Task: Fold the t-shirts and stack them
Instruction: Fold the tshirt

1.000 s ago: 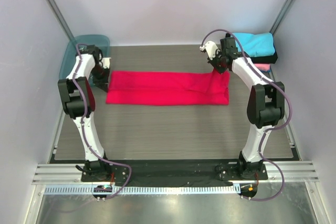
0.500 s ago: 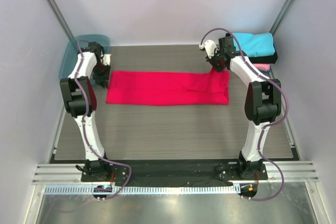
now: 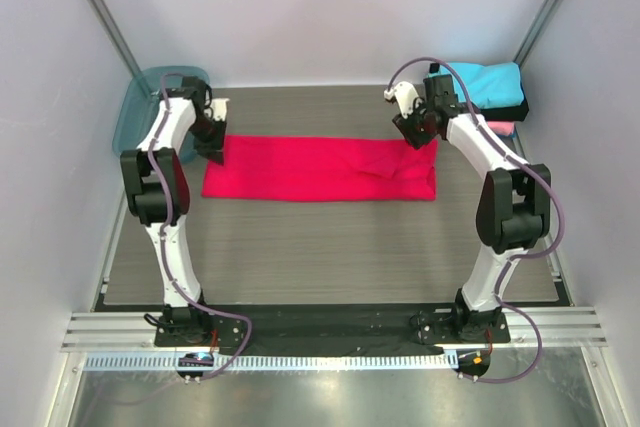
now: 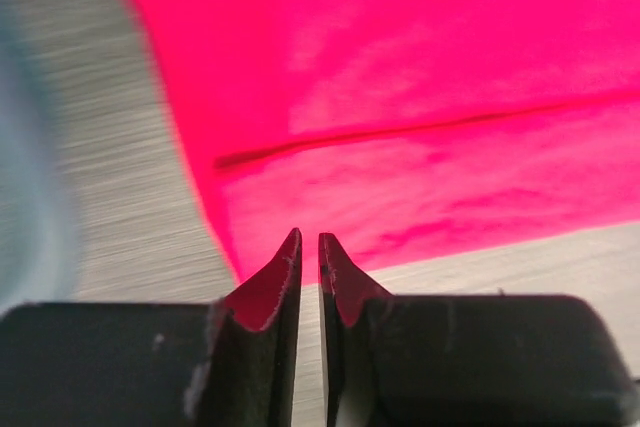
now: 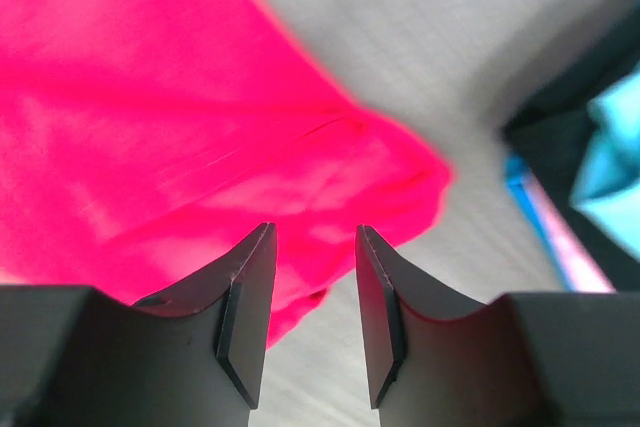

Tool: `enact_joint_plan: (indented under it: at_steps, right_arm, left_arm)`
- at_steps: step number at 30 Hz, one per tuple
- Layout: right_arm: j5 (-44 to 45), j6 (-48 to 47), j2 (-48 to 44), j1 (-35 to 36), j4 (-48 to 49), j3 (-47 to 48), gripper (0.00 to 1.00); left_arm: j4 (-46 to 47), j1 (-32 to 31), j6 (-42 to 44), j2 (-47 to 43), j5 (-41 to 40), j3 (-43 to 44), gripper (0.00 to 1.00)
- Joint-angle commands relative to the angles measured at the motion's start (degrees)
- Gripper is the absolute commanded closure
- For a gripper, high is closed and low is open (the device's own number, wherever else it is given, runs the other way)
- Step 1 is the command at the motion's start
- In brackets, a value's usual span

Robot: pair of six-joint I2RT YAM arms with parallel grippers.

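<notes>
Top: a red t-shirt (image 3: 320, 169) is laid flat along the bench's (image 3: 300, 247) far half; a cyan shirt (image 3: 485, 82) is stacked at the far right corner.
Left wrist: the left claw (image 4: 308, 239) is seen nearly closed, empty, at the shirt's edge.
Right wrist: the right claw (image 5: 313, 232) is held parted, empty.

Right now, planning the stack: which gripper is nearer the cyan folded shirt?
Right. The right gripper is close beside the cyan shirt; the left gripper is across the table, by the teal bin.
</notes>
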Motion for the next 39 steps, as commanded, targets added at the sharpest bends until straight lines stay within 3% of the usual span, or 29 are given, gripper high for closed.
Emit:
enact_joint_plan:
  at_steps: [1, 14, 31, 34, 35, 38, 39]
  right_arm:
    - [-7.47, -2.13, -3.66, 0.36, -7.45, -1.94, 0.57]
    - [-17.32, -5.83, 2.48, 1.24, -18.27, 0.25, 0.56]
    - [-17.33, -4.6, 11.01, 2.91, -17.84, 6.14, 0.53]
    - [-17.5, -4.34, 11.89, 3.09, -17.92, 6.93, 0.69]
    - [-17.59, -4.34, 11.98, 3.09, -17.92, 7.2, 0.81]
    - [-17.76, -4.34, 11.98, 3.18, -17.75, 8.25, 0.97]
    - [-18.03, -4.25, 11.98, 3.09, -17.75, 8.69, 0.99]
  left_arm:
    - [-1.48, -0.68, 0.99, 1.08, 3.43, -1.67, 0.9]
    - [-0.69, -0.68, 2.13, 4.25, -1.23, -5.1, 0.95]
    - [-0.25, -0.94, 2.31, 4.25, -2.81, -6.24, 0.95]
    - [-0.25, -1.12, 2.31, 4.42, -3.16, -6.15, 0.95]
    - [-0.16, -1.12, 2.4, 4.6, -3.25, -6.07, 0.94]
    - [-0.16, -1.21, 2.4, 4.78, -3.34, -5.98, 0.94]
    - [-0.07, -1.21, 2.4, 4.78, -3.42, -6.15, 0.95]
